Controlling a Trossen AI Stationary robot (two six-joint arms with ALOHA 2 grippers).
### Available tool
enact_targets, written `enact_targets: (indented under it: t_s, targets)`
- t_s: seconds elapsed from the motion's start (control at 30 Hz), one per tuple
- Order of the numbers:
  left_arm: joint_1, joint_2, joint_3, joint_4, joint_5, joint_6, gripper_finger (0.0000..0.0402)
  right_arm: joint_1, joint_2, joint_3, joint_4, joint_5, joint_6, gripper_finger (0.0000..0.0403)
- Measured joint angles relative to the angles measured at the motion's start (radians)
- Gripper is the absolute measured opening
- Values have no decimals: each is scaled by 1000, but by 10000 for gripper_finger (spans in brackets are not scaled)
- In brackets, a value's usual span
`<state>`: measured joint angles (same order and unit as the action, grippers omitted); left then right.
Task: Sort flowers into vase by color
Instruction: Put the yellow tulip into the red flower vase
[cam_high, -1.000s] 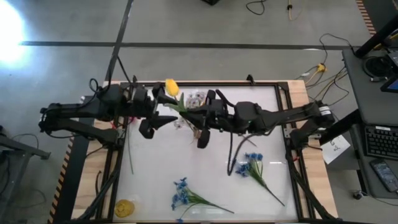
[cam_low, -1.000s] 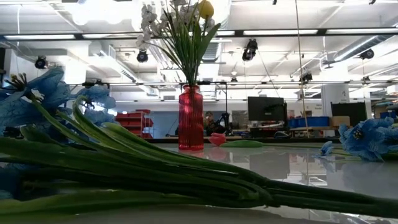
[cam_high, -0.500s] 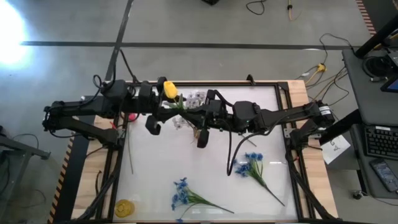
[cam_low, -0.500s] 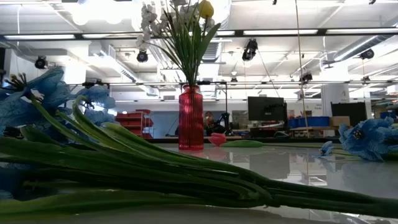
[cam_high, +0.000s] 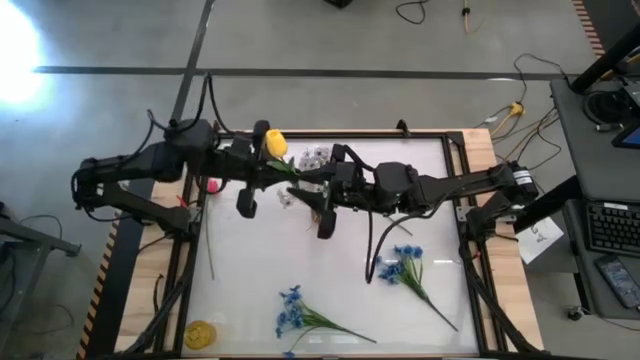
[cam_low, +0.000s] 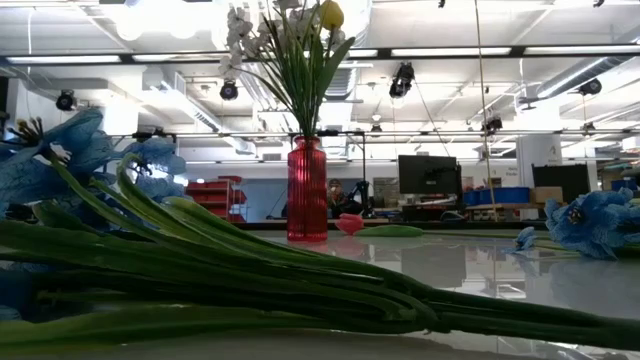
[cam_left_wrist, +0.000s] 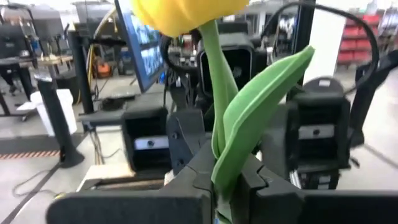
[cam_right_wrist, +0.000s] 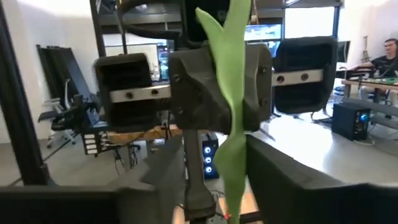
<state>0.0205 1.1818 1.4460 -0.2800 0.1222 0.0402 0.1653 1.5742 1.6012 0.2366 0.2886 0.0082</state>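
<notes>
Yellow tulip (cam_high: 275, 143) held in the air between the two hands, just beside the red vase (cam_low: 307, 190) at the far side of the bench (cam_high: 250, 270).
The left hand (cam_left_wrist: 225, 180) is clamped tight on the tulip's green stem below the blossom, with one long leaf rising beside the stem; the right hand (cam_high: 318, 192) faces it from the other side, with its fingers parted and the stem's lower end and leaf running between them. The vase stands upright and already holds white sprays, green leaves and another yellow bloom. A red-pink tulip (cam_low: 349, 223) lies on the bench near the vase's foot. Two bunches of blue flowers lie nearer the front, one (cam_high: 408, 265) toward the right arm's side, the other (cam_high: 300, 315) near the front edge, well apart from both hands.
</notes>
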Motion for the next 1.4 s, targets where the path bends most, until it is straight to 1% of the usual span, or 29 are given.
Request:
enact_targets:
  t_s: [0.13, 0.27, 0.37, 0.43, 0.5, 0.63, 0.73, 0.9, 1.0, 1.07, 1.1, 1.17, 1.23, 1.33, 1.4]
  targets:
    - [0, -39, 55, -112, -2, 57, 1, 30, -35, 0, -4, 1, -9, 226]
    - [0, -114, 67, -214, -2, 107, 0, 52, -85, 0, -1, 3, -9, 276]
    - [0, -180, 66, -296, -9, 138, 0, 65, -127, 0, -9, 11, -30, 300]
    - [0, -227, 58, -336, -36, 154, 0, 75, -156, 0, -12, 36, -53, 309]
    - [0, -277, 12, -338, -59, 165, 0, 87, -179, 0, -16, 75, -78, 314]
    - [0, -378, -175, -198, -63, 170, 0, 104, -201, 0, -23, 162, -111, 311]
    - [0, -443, -323, -145, -62, 170, 0, 111, -207, 0, -23, 211, -117, 304]
    - [0, -523, -496, -99, -63, 162, 0, 115, -220, 0, -22, 252, -124, 297]
    - [1, -570, -593, -10, -82, 150, 0, 115, -220, 0, -23, 262, -117, 298]
    - [1, -603, -673, 89, -88, 140, 0, 114, -220, 0, -23, 263, -107, 299]
    - [1, -616, -717, 164, -88, 138, 0, 114, -220, 0, -23, 264, -106, 299]
    - [1, -631, -805, 320, -85, 169, 0, 114, -219, 0, -22, 266, -106, 297]
    - [1, -626, -883, 441, -80, 190, 0, 114, -218, 0, -23, 281, -104, 294]
    - [1, -603, -959, 567, -80, 181, 0, 114, -218, 0, -23, 292, -98, 292]
    - [1, -586, -976, 633, -80, 179, 0, 114, -218, 0, -22, 299, -98, 293]
